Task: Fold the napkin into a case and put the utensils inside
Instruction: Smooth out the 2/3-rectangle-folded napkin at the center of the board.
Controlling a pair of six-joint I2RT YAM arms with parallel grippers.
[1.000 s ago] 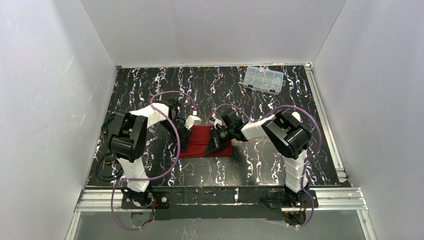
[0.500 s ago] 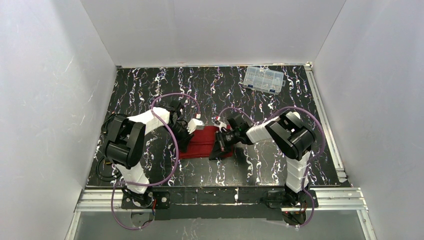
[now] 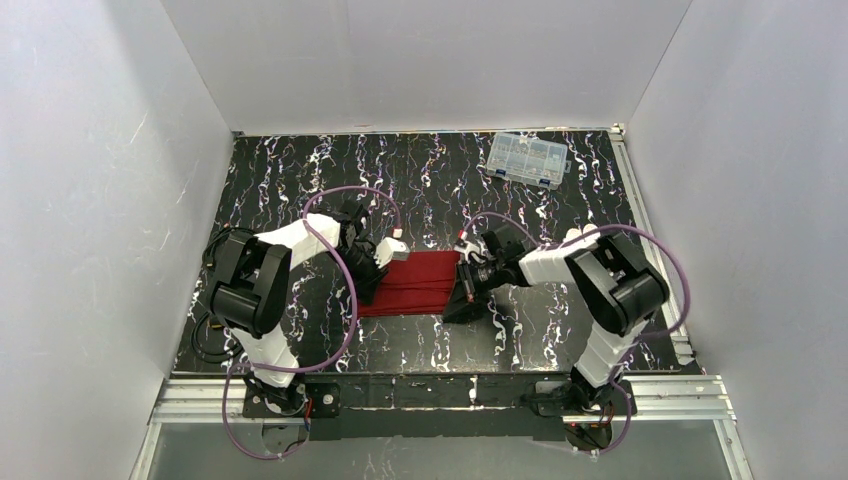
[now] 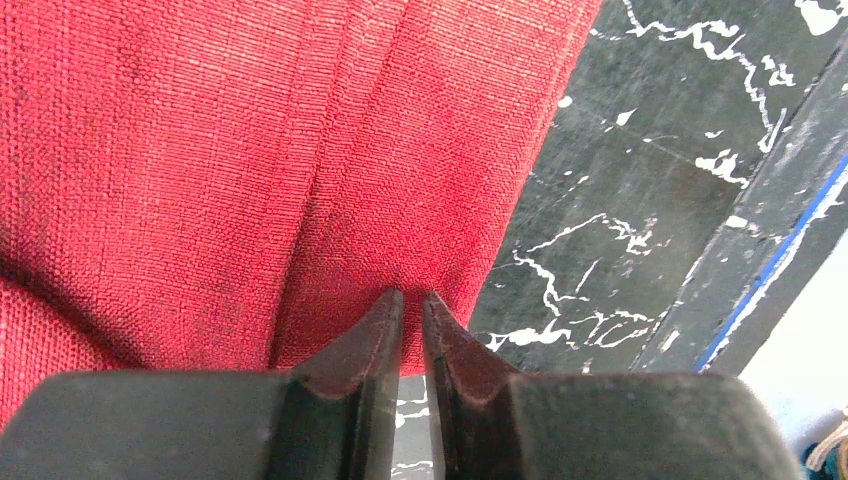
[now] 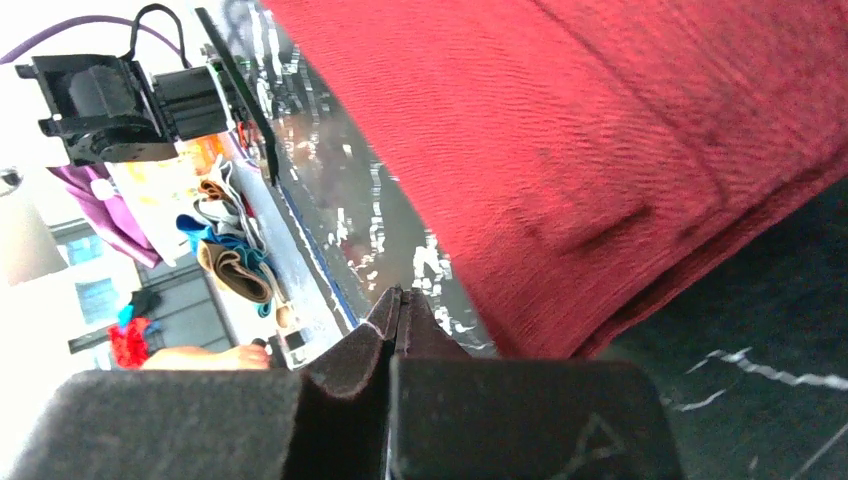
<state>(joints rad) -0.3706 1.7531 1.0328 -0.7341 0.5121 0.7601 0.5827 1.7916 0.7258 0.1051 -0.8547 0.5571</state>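
Observation:
The deep red napkin [image 3: 420, 283] lies flat on the black marbled table, folded in layers into an oblong band; I cannot tell whether it forms a case. My left gripper [image 3: 372, 282] is at its left end. In the left wrist view the napkin [image 4: 250, 170] has creases running into that gripper [image 4: 412, 300], whose jaws are over the cloth near its edge with only a slit between them. My right gripper [image 3: 466, 297] sits at the napkin's right end. In the right wrist view it [image 5: 397, 298] is shut on nothing, beside the napkin [image 5: 600, 150]. The utensils are partly hidden by my right arm, their white ends showing beyond it.
A clear plastic compartment box [image 3: 525, 158] stands at the back right of the table. White walls close in the left, back and right sides. A metal rail [image 3: 655, 250] runs along the table's right edge. The table's near edge [image 4: 770, 260] lies close to the left gripper.
My right gripper has moved right, from over the napkin's middle to its right end, uncovering the cloth. The left gripper shifted slightly at first and has stayed at the left end since.

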